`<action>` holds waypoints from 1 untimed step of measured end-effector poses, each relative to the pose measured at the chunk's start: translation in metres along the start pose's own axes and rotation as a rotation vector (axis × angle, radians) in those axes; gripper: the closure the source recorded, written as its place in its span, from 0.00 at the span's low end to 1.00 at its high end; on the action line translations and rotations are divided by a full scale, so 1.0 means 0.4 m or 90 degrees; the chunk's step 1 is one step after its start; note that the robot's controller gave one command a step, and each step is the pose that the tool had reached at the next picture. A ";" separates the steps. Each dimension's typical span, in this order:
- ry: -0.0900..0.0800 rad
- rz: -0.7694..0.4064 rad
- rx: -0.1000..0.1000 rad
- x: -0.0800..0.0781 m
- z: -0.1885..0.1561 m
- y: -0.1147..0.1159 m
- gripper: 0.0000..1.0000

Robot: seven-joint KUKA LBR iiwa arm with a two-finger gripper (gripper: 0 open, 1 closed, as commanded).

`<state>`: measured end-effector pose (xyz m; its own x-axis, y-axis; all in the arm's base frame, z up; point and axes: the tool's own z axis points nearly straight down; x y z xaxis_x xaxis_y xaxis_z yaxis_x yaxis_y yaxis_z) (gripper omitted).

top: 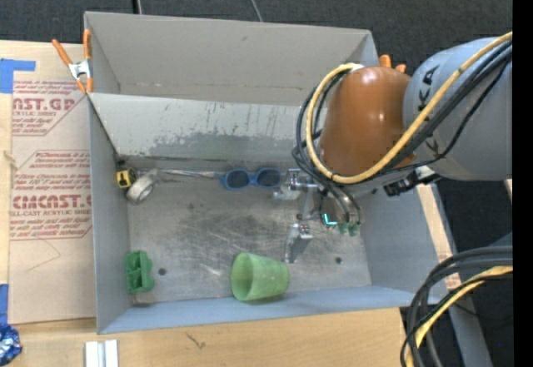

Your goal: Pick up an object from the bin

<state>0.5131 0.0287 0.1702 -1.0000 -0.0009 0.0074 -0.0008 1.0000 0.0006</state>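
Closest to the eye is the rounded orange cover on the wrist of the arm, which comes in from the right side and hangs over the right part of the grey bin. Yellow and black cables loop around this cover. Under it the hand points down, low above the bin floor, in the right half and toward the front wall. Whether the hand is open or closed I cannot tell from where I look, because its tip is thin and blends with the grey floor behind it.

Just beside the hand, to the left and a little more to the front, lies a green cup. It is pale green, it lies on its side near the front wall, and its wider end looks to the left. The tip of the hand is very near the cup's right end; touching or not, I cannot say.

Behind the hand, along the foot of the back wall, lie blue sunglasses. In the back left corner rests a small silver thing with a yellow piece next to it. A darker green block sits in the front left corner, well apart from the hand
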 end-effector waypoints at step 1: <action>-0.016 -0.285 0.002 0.068 0.228 0.148 0.00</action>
<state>0.4851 0.0881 0.0791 -0.9007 -0.4340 -0.0176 -0.4340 0.9009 -0.0042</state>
